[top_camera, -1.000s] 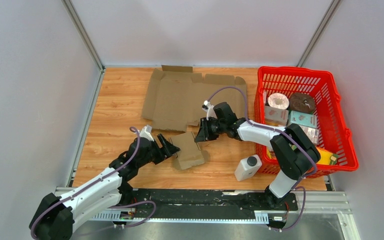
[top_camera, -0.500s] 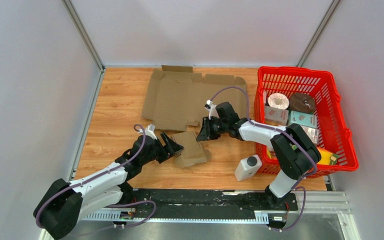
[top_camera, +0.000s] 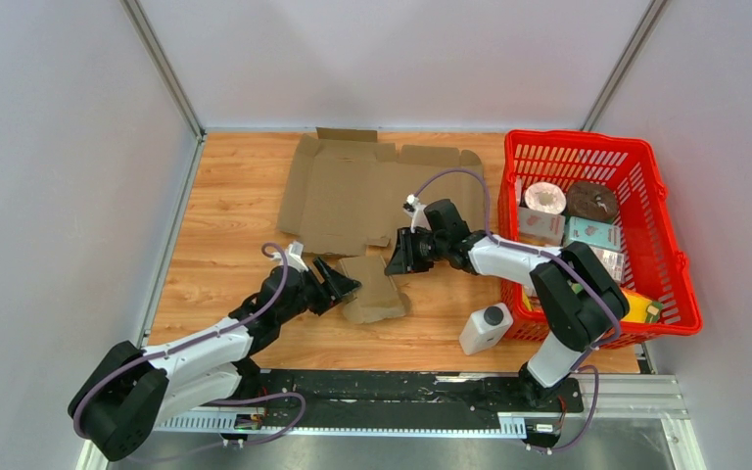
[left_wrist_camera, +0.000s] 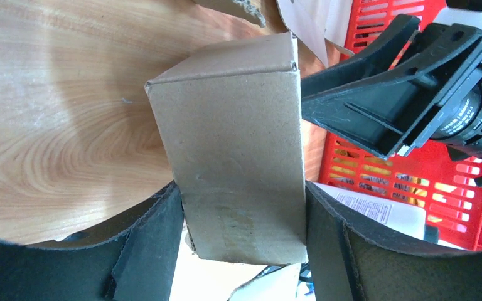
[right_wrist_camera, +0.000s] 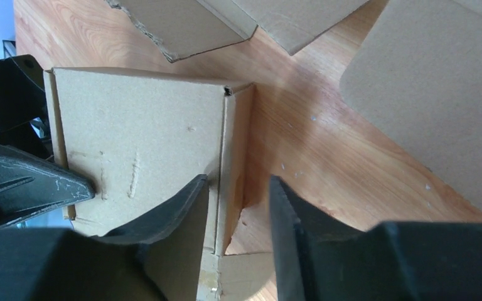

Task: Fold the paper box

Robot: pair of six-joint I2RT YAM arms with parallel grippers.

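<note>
The small brown cardboard box (top_camera: 374, 294) lies on the wooden table (top_camera: 225, 225) between the left claw (top_camera: 341, 284) and the right claw (top_camera: 397, 260). Behind both claws lies the flat brown cardboard sheet (top_camera: 352, 191). Right of the right claw stands the red plastic basket (top_camera: 587, 157), with the white plastic bottle (top_camera: 485, 328) just before it.

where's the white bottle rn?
Top view: the white bottle sits on the near right part of the table, just by the red basket's near-left corner and to the right of the folded cardboard piece.
</note>
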